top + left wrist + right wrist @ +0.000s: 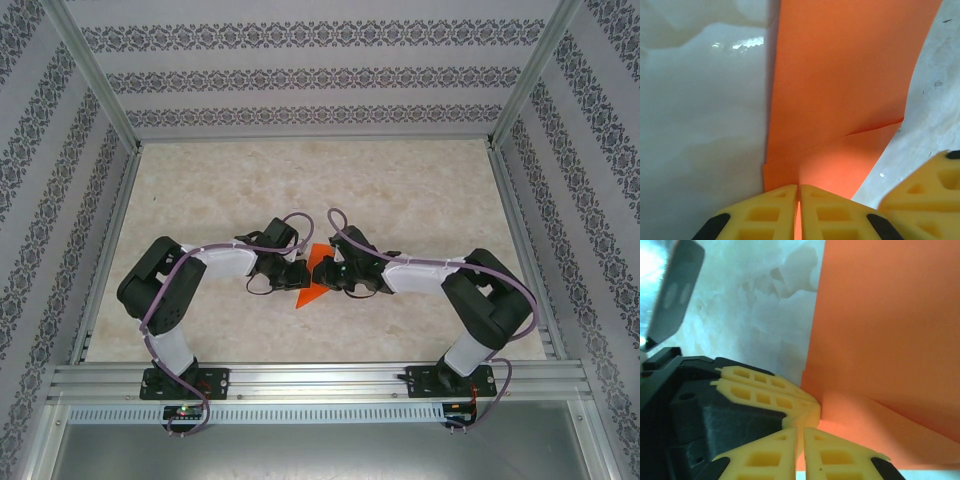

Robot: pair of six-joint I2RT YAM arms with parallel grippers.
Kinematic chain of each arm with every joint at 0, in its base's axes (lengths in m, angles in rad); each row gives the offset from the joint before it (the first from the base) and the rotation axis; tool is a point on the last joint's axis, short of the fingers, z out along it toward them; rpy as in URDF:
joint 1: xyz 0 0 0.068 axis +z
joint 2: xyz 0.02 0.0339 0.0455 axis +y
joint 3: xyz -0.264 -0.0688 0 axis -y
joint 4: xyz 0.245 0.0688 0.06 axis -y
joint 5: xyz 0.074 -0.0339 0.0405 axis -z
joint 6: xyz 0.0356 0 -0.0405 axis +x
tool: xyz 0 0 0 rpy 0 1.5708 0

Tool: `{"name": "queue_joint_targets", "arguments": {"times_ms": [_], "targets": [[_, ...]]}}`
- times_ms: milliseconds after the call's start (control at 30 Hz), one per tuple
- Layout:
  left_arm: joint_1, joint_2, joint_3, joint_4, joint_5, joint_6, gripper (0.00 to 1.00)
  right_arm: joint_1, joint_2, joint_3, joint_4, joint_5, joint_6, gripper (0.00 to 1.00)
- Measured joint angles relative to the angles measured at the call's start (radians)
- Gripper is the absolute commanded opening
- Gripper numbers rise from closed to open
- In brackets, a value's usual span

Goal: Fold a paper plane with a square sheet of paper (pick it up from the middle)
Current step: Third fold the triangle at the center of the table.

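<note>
The bright orange sheet of paper (312, 296), folded into a layered, pointed paper plane shape, sits at the middle of the table between both grippers. My left gripper (298, 273) is shut and presses down on top of it. In the left wrist view the yellow fingertips (785, 197) press on the paper (840, 75) where two layers overlap. My right gripper (324, 272) is shut over the same paper from the other side. In the right wrist view its own jaws (801, 434) are closed over the orange paper (880, 330), and the left gripper's fingers (765, 390) touch right beside them.
The marbled tabletop (300, 190) stretches away behind the arms. Patterned walls and metal posts (95, 85) close in three sides. An aluminium rail (320, 380) carrying both arm bases runs along the near edge.
</note>
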Motion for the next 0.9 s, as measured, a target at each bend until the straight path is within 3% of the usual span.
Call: {"name": "queue_joint_targets", "arguments": {"times_ms": [200, 500, 900], "targets": [[0.0, 0.0, 0.0, -0.001, -0.001, 0.007, 0.13, -0.002, 0.068, -0.026, 0.035, 0.003, 0.012, 0.12], [-0.001, 0.0, -0.004, 0.007, -0.008, 0.015, 0.1, -0.05, 0.055, -0.095, 0.153, -0.035, 0.034, 0.14], [-0.008, -0.008, -0.019, 0.028, -0.013, 0.015, 0.1, -0.179, -0.05, -0.129, 0.057, -0.006, -0.002, 0.2]]}}
